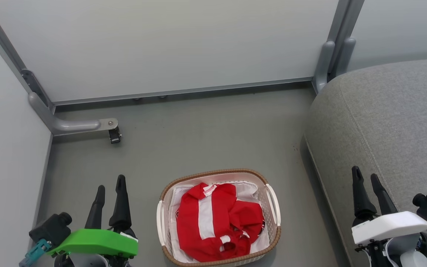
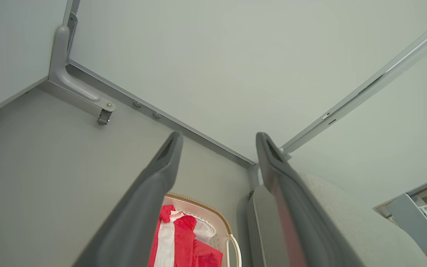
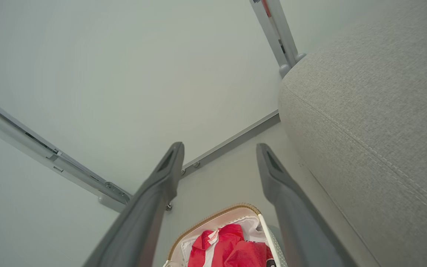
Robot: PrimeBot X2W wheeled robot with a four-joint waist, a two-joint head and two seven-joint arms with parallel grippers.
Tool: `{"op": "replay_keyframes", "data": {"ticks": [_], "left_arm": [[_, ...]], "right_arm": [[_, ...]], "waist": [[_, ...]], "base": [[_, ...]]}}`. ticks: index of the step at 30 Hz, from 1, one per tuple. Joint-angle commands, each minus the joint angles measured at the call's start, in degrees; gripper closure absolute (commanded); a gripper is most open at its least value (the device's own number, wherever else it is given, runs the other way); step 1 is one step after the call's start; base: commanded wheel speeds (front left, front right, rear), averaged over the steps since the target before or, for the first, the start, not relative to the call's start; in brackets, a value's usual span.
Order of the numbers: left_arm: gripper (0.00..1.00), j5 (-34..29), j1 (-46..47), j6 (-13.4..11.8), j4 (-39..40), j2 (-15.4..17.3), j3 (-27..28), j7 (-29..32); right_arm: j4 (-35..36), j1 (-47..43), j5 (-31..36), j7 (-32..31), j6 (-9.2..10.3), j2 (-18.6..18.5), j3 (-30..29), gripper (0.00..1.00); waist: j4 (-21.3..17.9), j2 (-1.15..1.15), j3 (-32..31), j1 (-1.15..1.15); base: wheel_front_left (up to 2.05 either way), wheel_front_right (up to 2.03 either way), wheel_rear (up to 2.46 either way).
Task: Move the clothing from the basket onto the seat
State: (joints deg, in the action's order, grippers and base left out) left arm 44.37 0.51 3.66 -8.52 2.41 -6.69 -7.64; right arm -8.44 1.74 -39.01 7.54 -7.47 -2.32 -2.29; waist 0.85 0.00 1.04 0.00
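Grey smooth floor (image 1: pixel 206 129), enclosed by pale wall panels (image 1: pixel 161 44) in grey metal framing. Left: left gripper (image 1: pixel 110 183), jaws wide apart, empty, over bare floor. Centre: basket (image 1: pixel 213 172) standing on the floor, holding the red clothing (image 1: pixel 213 222) bunched on a white liner (image 1: pixel 248 191). Right: seat (image 1: pixel 391 118), grey fabric, near the basket; right gripper (image 1: pixel 364 172) over its edge, spread, empty.

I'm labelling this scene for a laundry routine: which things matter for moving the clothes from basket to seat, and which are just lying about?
Job: red clothing, basket holding it, grey seat, left end effector and right end effector, both open and empty.
Lying about: white liner sheet under the clothing, metal foot bracket, wall panels, floor.
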Motion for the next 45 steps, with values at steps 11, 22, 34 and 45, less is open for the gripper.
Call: {"op": "replay_keyframes", "data": {"ticks": [11,22,34,45], "left_arm": [[0.00,-7.61,-0.85,-0.93,-0.74,0.46,-1.74,-1.92],[0.00,-12.58,-1.01,-1.37,-1.72,0.52,-2.97,-3.42],[0.00,-17.28,-1.30,-2.07,-1.91,0.56,-4.14,-4.84],[0.00,-20.86,-1.64,-2.67,-2.12,0.59,-5.20,-6.15]], "right_arm": [[-0.20,-0.78,8.10,2.03,-0.03,-0.48,1.09,0.00],[-0.56,-1.05,14.40,3.52,-0.03,-0.54,1.79,0.00],[-1.34,-1.41,20.26,4.96,-0.03,-0.59,2.28,0.00],[-1.28,-1.76,25.05,6.30,-0.03,-0.66,2.72,0.00]], "waist": [[0.44,0.00,0.06,0.00],[0.68,0.00,0.33,0.00],[0.87,0.00,0.65,0.00],[1.03,0.00,0.80,0.00]], "base": [[0.00,0.00,0.00],[0.00,0.00,0.00],[0.00,0.00,0.00],[0.00,0.00,0.00]]}}
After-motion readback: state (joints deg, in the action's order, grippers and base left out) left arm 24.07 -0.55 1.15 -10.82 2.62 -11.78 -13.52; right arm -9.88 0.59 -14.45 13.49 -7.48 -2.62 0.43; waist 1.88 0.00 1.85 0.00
